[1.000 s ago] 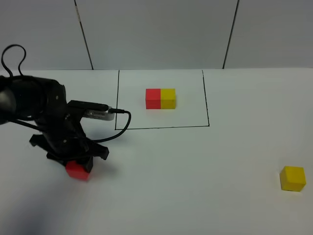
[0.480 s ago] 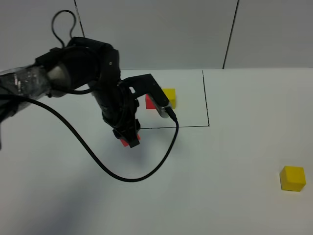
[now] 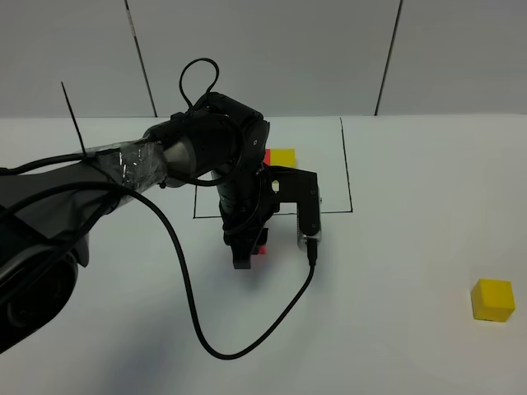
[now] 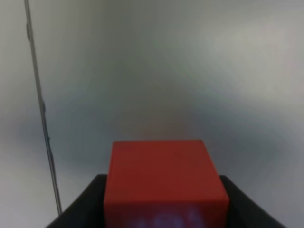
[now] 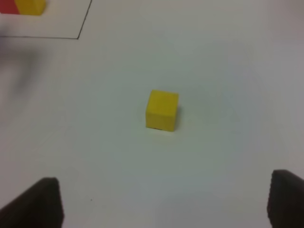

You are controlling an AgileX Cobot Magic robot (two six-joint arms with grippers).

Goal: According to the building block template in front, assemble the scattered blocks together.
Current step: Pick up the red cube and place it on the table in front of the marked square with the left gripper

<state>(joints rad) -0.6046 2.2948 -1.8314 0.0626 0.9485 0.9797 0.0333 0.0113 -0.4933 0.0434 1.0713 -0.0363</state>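
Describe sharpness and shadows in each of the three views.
Exterior high: sharp, with a soft shadow beneath the left arm. Left wrist: red cube close up, soft-edged, hazy behind. Right wrist: yellow cube fairly clear, fingers dark and blurred.

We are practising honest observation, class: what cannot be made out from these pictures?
- Template's red cube: exterior high view, nearly all hidden behind the left arm.
- Red block: left wrist view, blurred, cut off by the frame edge; whether it touches the table is unclear.
- Right gripper: right wrist view, only fingertips show at the frame edge.
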